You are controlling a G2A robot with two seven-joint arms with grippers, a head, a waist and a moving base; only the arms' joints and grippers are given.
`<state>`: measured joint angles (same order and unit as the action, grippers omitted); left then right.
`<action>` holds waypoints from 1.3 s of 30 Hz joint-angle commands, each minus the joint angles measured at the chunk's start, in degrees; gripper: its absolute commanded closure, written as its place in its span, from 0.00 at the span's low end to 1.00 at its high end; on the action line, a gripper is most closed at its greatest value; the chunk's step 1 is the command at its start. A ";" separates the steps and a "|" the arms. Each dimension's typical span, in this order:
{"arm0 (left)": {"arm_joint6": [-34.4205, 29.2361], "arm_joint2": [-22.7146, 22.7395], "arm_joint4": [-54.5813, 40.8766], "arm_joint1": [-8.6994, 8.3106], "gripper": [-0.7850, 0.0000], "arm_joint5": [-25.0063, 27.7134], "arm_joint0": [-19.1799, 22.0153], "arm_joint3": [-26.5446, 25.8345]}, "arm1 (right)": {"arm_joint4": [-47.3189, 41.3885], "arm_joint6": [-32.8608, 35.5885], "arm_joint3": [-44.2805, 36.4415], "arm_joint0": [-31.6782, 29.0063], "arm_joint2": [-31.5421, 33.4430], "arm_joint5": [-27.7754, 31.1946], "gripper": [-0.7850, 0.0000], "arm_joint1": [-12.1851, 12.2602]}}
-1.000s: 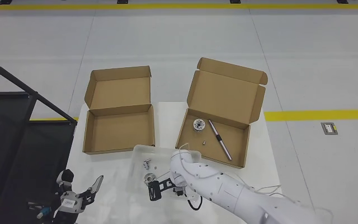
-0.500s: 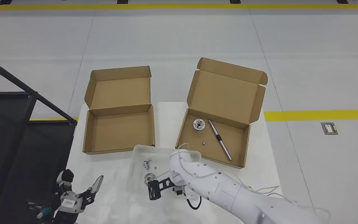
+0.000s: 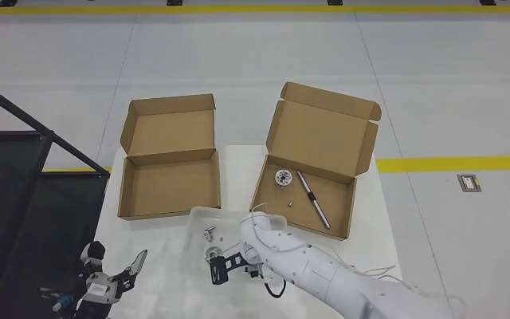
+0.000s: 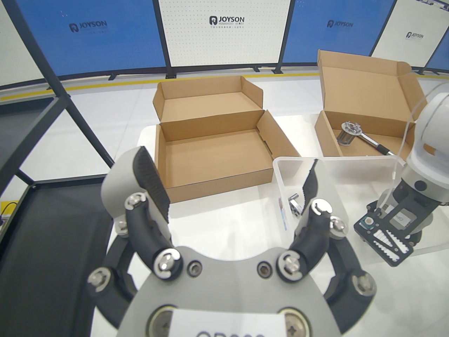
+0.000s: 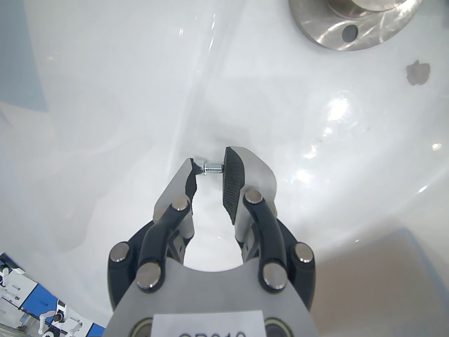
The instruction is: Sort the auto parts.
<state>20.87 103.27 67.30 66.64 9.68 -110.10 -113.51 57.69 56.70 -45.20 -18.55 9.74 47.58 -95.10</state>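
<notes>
My right hand [image 5: 212, 165] is down in the clear bin [image 3: 197, 214] at the front edge of the tabletop [image 3: 239, 175]. It pinches a small bolt [image 5: 210, 169] end to end, and one pad hides part of the bolt's head. A metal ring part [image 5: 336, 19] lies near, partly cut off. My left hand [image 4: 227, 162] is spread wide by the front left corner.

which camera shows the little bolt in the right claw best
The right wrist view: the bolt is close up, gripped end to end by the right claw. In the top view it is too small to make out; the left wrist view shows that claw's back, bolt hidden.
</notes>
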 commanded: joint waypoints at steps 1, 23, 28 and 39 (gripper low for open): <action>0.00 0.00 0.00 0.00 0.00 0.00 0.00 0.00 | -0.22 -0.04 0.32 0.23 0.00 0.04 0.85 -0.14; 0.00 0.00 0.00 0.00 0.00 0.00 0.00 0.00 | 0.13 5.15 -30.42 -0.91 17.73 -5.16 1.00 13.51; 0.00 0.00 0.00 0.00 0.00 0.00 0.00 0.00 | 4.92 14.70 -42.28 -8.47 28.86 -17.12 1.00 18.66; 0.00 0.00 0.00 0.00 0.00 0.00 0.00 0.00 | 9.39 21.81 -43.47 -12.75 35.09 -26.05 1.00 20.34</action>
<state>20.87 103.27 67.30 66.64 9.68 -110.10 -113.51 67.83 79.09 -90.03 -31.50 44.63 20.97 -74.72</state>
